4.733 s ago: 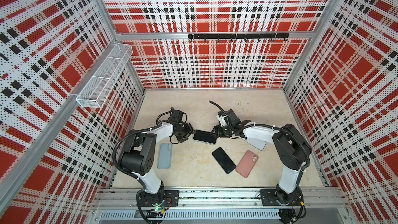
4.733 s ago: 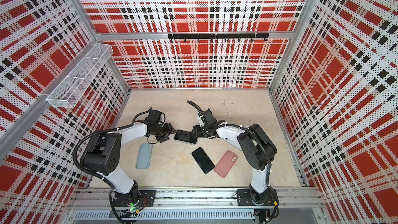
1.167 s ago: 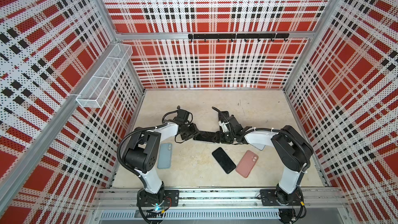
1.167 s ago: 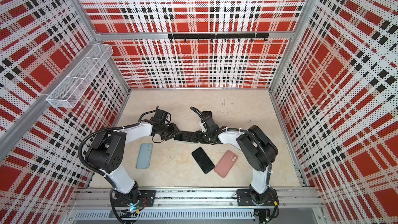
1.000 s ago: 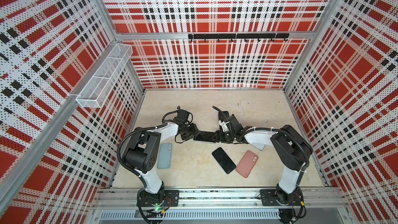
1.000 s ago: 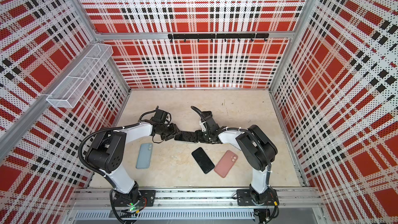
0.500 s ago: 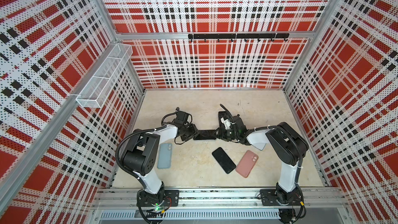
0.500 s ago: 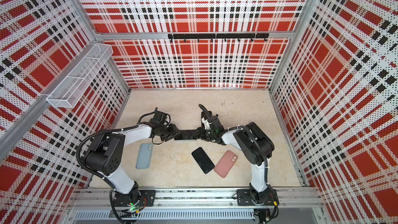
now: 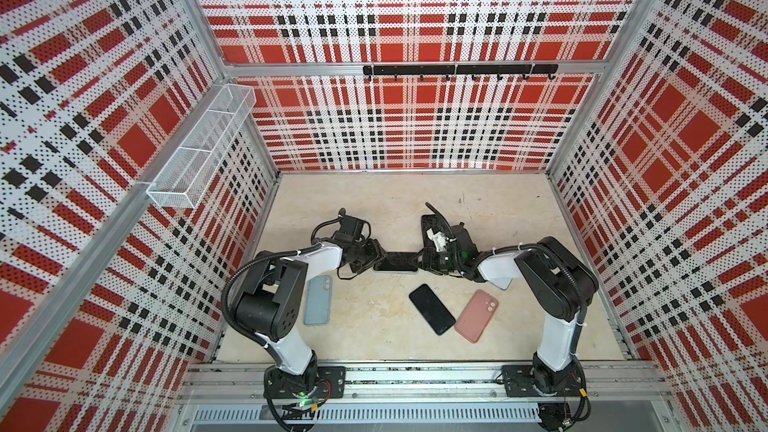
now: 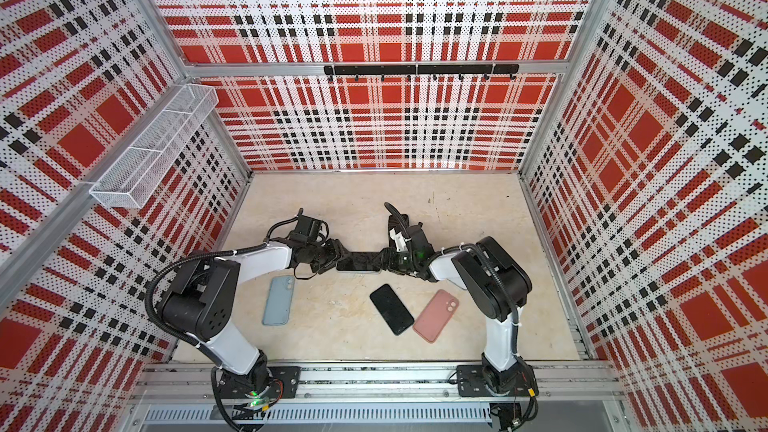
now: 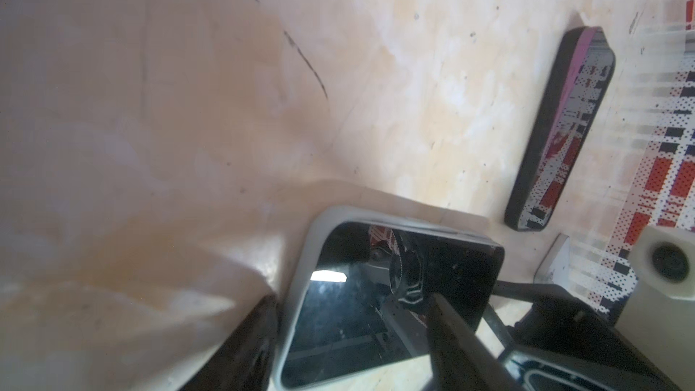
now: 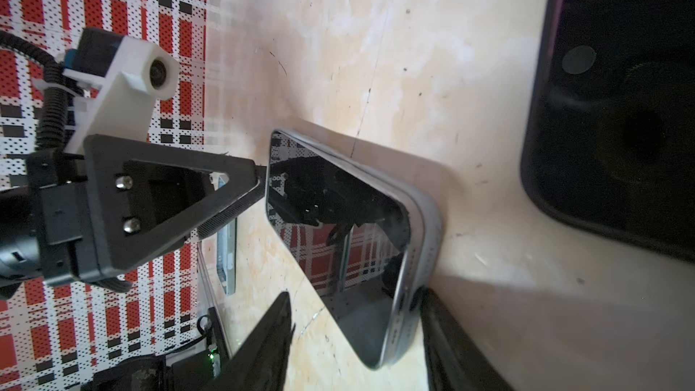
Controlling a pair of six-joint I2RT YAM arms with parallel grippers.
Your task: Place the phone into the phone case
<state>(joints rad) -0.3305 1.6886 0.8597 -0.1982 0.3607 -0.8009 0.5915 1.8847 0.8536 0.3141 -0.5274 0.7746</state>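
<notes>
Phone [image 9: 395, 263] backed by grey case [image 12: 425, 227] at bench [image 9: 415, 201] centre, long axis left-right, parallel to back edge. Left gripper [image 9: 375, 258] parted at left end, grip unclear; right gripper [image 9: 422, 262] parted astride right end, not clamped. Beige top, plaid perforated walls [image 9: 415, 118].

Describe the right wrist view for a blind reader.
A dark-screened phone rests in a pale grey case on a beige table, the right tool's fingers straddling its near end. The left tool touches the far end; another black phone lies alongside.
</notes>
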